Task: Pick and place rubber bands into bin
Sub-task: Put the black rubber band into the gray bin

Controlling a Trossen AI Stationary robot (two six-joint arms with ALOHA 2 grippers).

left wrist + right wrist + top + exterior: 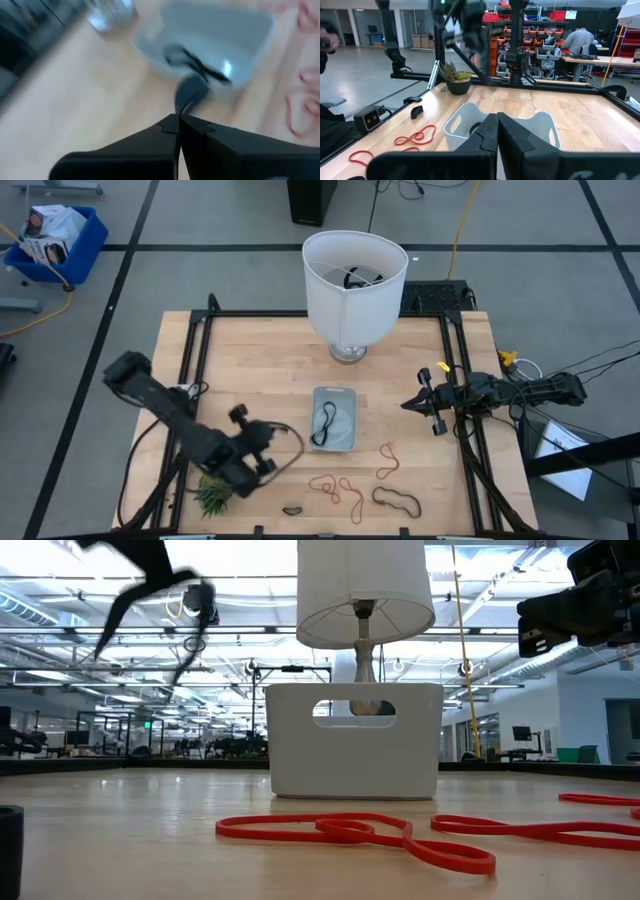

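My left gripper (270, 446) is over the table's near left part, left of the bin (346, 442), and is shut on a thin dark rubber band (186, 95). It also shows high in the low view (203, 598). The pale grey-blue bin holds one black band (325, 423). Red-orange bands (335, 488) (388, 462), a dark band (397, 500) and a small black band (292, 510) lie flat on the table near its front edge. My right gripper (408, 403) is shut and empty, right of the bin; its shut fingers show in its wrist view (497, 120). My left gripper pinches the dark band between its two fingertips, at one spot on the loop (179, 113). The band is lifted clear of the table. In the low view it hangs slack below the fingers (192, 644).
A tall white lampshade on a glass foot (353, 285) stands just behind the bin. A small potted plant (213, 495) stands at the near left. Black frame rails (200, 330) run along the table's sides. A blue crate (55, 240) is on the floor.
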